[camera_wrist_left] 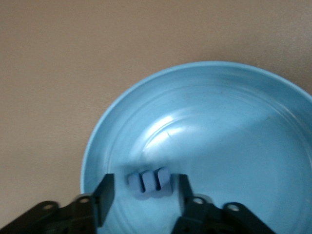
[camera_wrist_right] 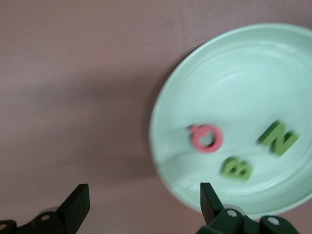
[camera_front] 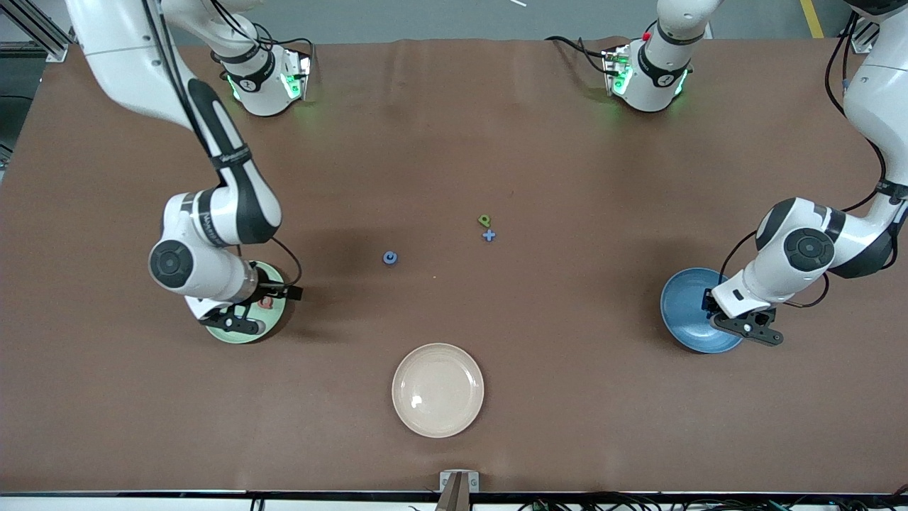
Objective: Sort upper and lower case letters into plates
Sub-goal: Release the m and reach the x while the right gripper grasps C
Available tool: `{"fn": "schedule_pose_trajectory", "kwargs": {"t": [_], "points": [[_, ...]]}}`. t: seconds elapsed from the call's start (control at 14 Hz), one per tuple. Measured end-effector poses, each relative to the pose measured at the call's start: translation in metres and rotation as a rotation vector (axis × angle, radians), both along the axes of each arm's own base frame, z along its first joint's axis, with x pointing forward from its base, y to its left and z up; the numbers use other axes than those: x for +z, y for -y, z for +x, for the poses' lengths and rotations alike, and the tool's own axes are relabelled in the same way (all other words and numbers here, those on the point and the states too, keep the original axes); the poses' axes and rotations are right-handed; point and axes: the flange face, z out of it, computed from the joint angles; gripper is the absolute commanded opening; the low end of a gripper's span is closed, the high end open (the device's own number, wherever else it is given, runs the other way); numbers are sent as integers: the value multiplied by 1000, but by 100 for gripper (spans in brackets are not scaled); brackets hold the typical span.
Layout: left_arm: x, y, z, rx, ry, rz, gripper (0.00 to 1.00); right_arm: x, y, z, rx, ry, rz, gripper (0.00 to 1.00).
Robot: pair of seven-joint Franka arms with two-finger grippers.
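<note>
Down low over the sky-blue round glossy plate, at the left arm's end of the table, the left gripper hangs with its black fingers spread and nothing clamped; a small pale-blue flat letter piece, three-stemmed like an m, lies between them on the plate's smooth floor, touching neither. From that piece the plate's raised rim curves round from about nine o'clock to three o'clock, with bare blue floor open toward one o'clock.

At the right arm's end, the right gripper sits over the edge of the pale mint-green round plate, fingers wide apart and empty, one over bare cloth, the other over the rim. In that plate lie a pink-red Q piece, a green B piece and a green N piece, near one another but apart.

On the brown cloth-covered table, mid-table, a blue ringed piece lies alone; toward the left arm's end from it a green piece and a blue cross-shaped piece lie just beside each other. A cream-beige round plate sits nearer the front camera, well apart from both arms, with open cloth all round.
</note>
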Motion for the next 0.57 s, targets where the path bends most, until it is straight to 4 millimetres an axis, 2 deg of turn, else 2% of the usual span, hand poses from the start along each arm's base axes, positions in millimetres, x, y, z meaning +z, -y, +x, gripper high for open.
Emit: {"fn": "schedule_pose_trajectory", "kwargs": {"t": [0.14,0.29,0.43,0.57], "points": [[20,9,1,46,-41,-13,100,11,-40,-11,-58,1,-12,100],[64,28,2,115,-85,-50,100,11,-75,-25,-97,-6,-26,100],[115,52,-6,207,-123,-57,100,8,-107,-40,-129,-10,-39,100],[157,92,-21,339,-168,-73,100,5,-132,-52,-153,-3,-45,100]]}}
